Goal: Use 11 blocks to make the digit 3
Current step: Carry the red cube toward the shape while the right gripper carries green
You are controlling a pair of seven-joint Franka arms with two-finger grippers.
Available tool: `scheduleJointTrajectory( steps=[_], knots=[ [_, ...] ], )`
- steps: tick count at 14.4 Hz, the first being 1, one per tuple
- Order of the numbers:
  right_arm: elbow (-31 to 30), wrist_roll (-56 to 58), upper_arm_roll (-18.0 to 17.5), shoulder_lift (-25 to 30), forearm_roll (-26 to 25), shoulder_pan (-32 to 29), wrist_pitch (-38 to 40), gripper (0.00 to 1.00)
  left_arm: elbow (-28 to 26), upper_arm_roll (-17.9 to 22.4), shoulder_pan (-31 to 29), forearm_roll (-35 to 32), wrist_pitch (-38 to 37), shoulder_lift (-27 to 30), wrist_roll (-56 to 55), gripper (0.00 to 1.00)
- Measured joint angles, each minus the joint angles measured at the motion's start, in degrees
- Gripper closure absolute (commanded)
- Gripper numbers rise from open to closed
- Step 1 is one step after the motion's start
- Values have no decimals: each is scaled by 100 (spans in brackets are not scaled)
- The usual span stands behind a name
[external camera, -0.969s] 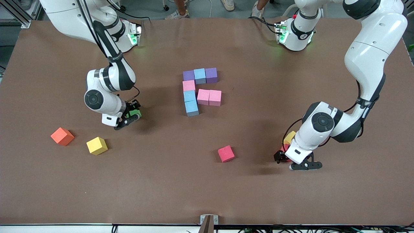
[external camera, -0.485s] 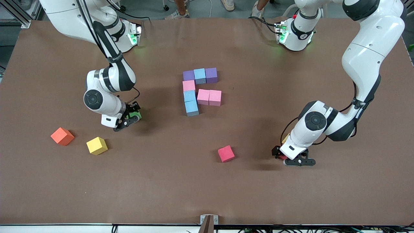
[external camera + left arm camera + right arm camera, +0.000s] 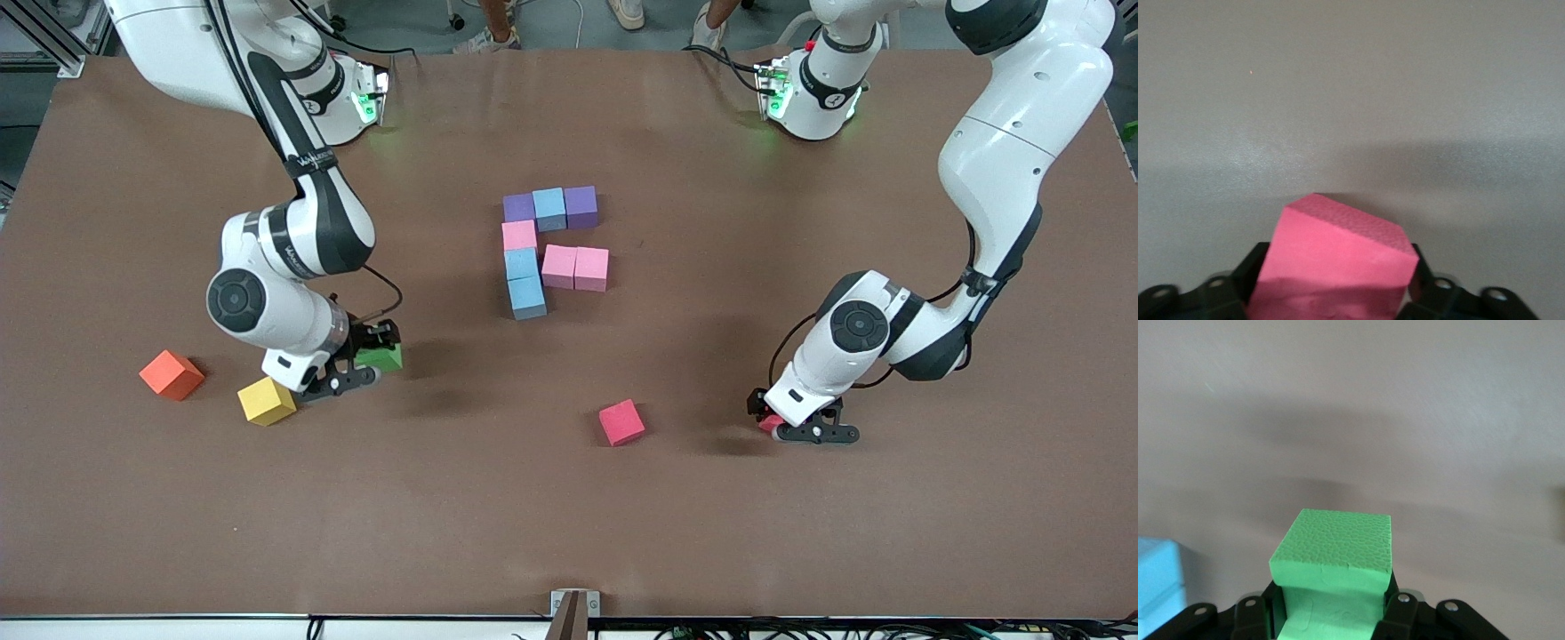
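Several blocks form a partial figure at mid-table: a far row of purple [image 3: 518, 207], light blue [image 3: 549, 208] and purple, a line of pink [image 3: 519, 236] and two light blue running toward the front camera, and two pink [image 3: 575, 268] beside that line. My right gripper [image 3: 366, 363] [image 3: 1331, 608] is shut on a green block [image 3: 382, 358] [image 3: 1333, 550], low over the table beside a yellow block [image 3: 266, 400]. My left gripper [image 3: 786, 426] [image 3: 1338, 297] is closing on a red block [image 3: 769, 423] [image 3: 1338, 260] at the table near the left arm's end. Another red block [image 3: 621, 421] lies loose.
An orange cube [image 3: 171, 374] sits near the right arm's end of the table, beside the yellow block. A light blue block [image 3: 1157, 581] shows at the edge of the right wrist view. Bare brown table [image 3: 498, 516] stretches toward the front camera.
My right gripper has carried the green block toward the front camera, ending beside the yellow block. My left gripper has come down and begun closing on the red block.
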State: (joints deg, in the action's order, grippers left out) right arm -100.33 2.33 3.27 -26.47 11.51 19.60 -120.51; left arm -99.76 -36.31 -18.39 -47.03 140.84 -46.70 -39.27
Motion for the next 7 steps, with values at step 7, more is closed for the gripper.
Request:
scheduleJointTrajectory(
  steps=[7],
  knots=[
    [1739, -1903, -27, -1403, 103, 817, 167, 63, 589, -68, -5, 444, 21, 92, -703, 83]
  ],
)
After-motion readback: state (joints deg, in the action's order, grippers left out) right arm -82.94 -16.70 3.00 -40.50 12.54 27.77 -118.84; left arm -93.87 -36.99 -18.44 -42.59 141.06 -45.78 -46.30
